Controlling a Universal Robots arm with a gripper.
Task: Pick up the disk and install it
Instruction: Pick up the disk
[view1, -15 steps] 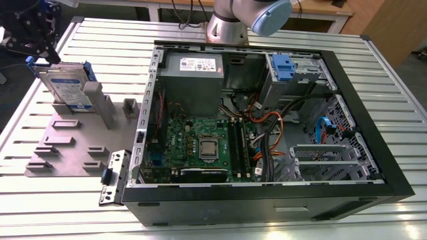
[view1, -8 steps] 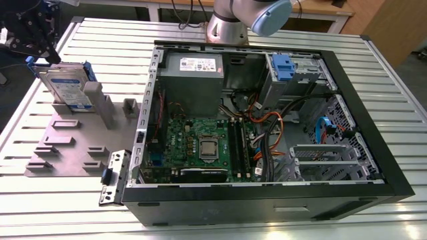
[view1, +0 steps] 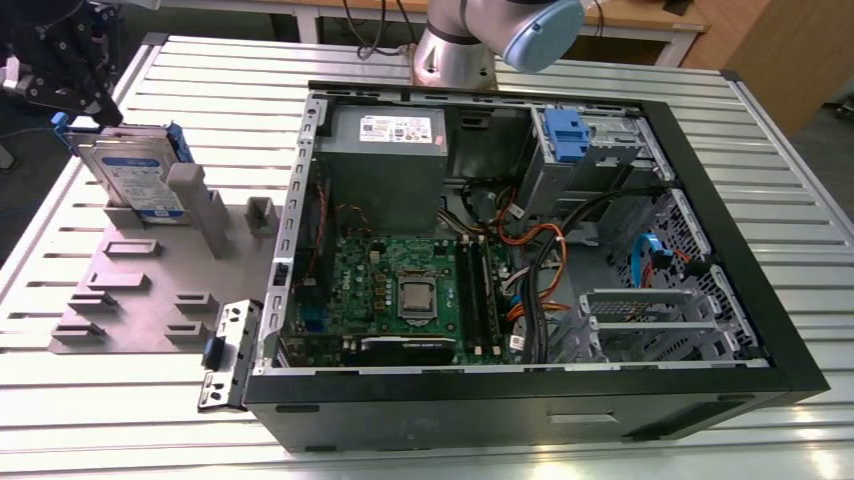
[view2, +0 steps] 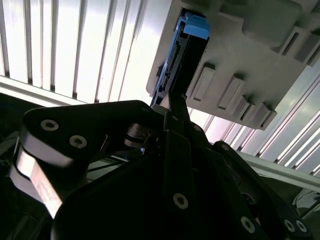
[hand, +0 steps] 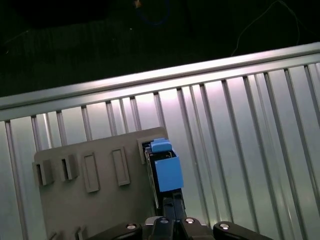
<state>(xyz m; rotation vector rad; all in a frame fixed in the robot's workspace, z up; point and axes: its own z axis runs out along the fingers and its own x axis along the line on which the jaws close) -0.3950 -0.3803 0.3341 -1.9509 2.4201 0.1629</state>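
a wide silver table of ribbed aluminium slats (view1: 747, 180) lies under everything, its grooves running across the exterior view. beyond its far edge stands a light wooden bench top (view1: 634, 14) on white legs (view1: 687, 45). a brown wooden panel (view1: 787, 50) stands at the exterior view's right. off the table at the exterior view's left, the dark floor (view1: 20, 200) shows. in the second wrist view strong light glares white off the slats. in the first wrist view the table's long edge rail (hand: 150, 77) catches a bright band against blackness.
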